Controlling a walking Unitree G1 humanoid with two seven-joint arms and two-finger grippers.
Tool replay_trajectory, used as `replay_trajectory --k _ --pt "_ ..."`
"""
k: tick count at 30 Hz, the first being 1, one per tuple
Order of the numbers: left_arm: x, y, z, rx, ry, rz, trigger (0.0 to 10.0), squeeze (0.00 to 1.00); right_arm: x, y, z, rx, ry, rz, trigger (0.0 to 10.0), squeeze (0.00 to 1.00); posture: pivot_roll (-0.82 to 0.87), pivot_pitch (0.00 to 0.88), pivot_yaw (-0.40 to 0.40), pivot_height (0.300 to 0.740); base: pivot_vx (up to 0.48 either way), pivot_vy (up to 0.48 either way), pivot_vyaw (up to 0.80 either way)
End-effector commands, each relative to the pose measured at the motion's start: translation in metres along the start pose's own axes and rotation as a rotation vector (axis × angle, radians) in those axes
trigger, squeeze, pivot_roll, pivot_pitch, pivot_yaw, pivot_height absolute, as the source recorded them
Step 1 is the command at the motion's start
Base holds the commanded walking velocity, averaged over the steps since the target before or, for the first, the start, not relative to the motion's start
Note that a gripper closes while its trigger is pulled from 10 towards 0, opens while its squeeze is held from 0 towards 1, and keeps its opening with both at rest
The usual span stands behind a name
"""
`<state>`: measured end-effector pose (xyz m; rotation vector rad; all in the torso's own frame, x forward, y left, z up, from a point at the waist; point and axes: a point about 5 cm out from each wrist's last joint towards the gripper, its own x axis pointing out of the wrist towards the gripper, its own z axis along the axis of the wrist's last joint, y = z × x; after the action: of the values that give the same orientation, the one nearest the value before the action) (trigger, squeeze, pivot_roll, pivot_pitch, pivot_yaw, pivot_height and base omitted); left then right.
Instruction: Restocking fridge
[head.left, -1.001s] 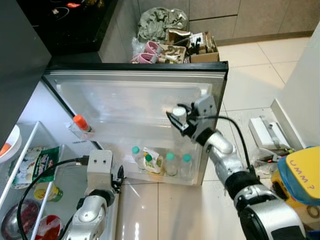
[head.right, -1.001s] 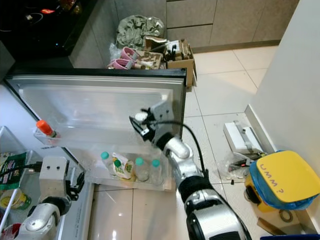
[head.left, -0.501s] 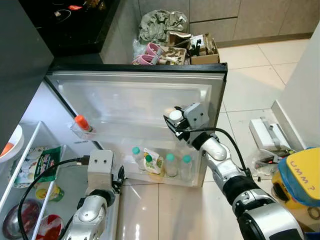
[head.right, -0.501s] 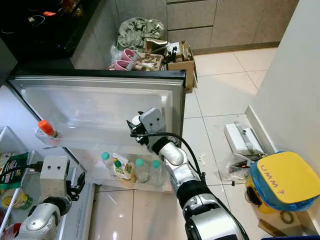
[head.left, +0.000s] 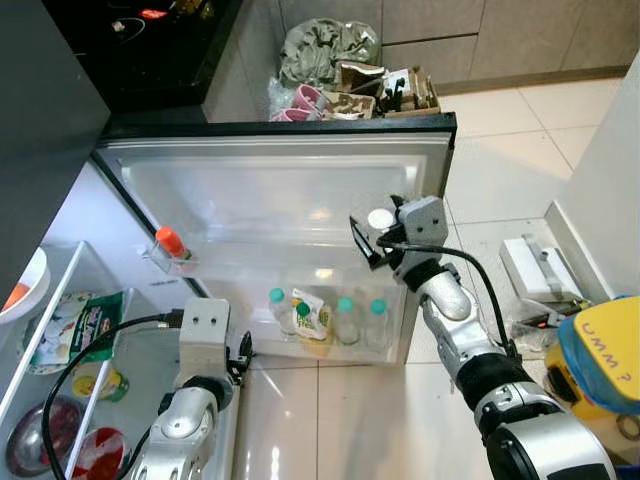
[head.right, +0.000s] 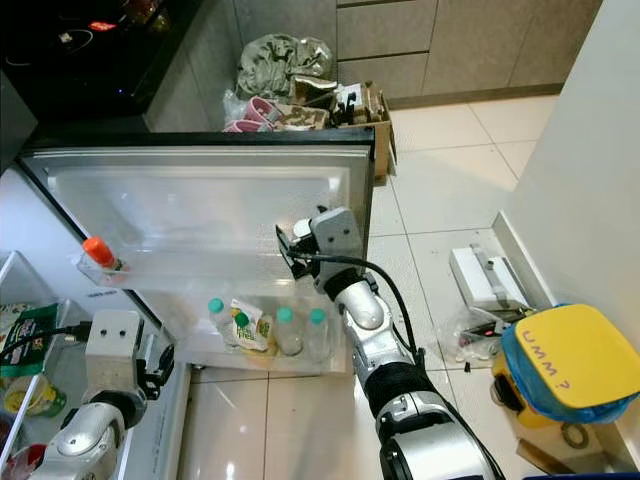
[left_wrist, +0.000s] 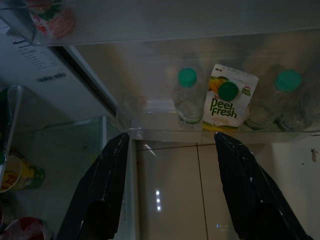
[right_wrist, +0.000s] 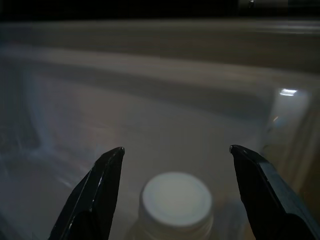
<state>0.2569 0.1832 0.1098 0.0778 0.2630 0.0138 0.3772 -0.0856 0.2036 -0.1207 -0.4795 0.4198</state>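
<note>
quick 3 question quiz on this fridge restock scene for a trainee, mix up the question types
1. True or false: the right gripper is at the open fridge door, with a white-capped bottle between its fingers.
2. Multiple choice: how many green-capped clear bottles stand in the door's bottom shelf beside the juice pouch? A) one B) three C) five
3. Fill in: the bottle alone in the small upper door pocket has an ______ cap.

Key: 1 true; 2 B; 3 orange
</note>
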Motion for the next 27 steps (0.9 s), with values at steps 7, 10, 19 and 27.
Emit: replay_trajectory --k 7,10,19,27 --pt "0.001 -0.006 -0.013 -0.021 0.042 -0.005 10.0 0.0 0.003 0.004 0.035 0.041 -0.182 -0.039 10.0 0.0 0.12 0.246 0.109 0.74 0.0 0.0 0.0" --pt "0.001 -0.008 -0.015 -0.026 0.045 -0.008 10.0 0.0 -0.001 0.008 0.041 0.063 -0.202 -0.043 10.0 0.0 0.11 0.243 0.102 0.74 0.0 0.0 0.0" --pt "0.003 -0.02 -0.024 -0.057 0.057 -0.014 10.0 0.0 -0.036 0.059 0.051 0.101 -0.215 -0.032 10.0 0.0 0.04 0.233 0.055 0.74 0.0 0.0 0.0" --pt "0.006 -0.029 -0.03 -0.074 0.057 -0.016 10.0 0.0 -0.072 0.067 0.038 -0.091 -0.123 -0.106 10.0 0.0 0.0 0.211 0.023 0.74 0.0 0.0 0.0"
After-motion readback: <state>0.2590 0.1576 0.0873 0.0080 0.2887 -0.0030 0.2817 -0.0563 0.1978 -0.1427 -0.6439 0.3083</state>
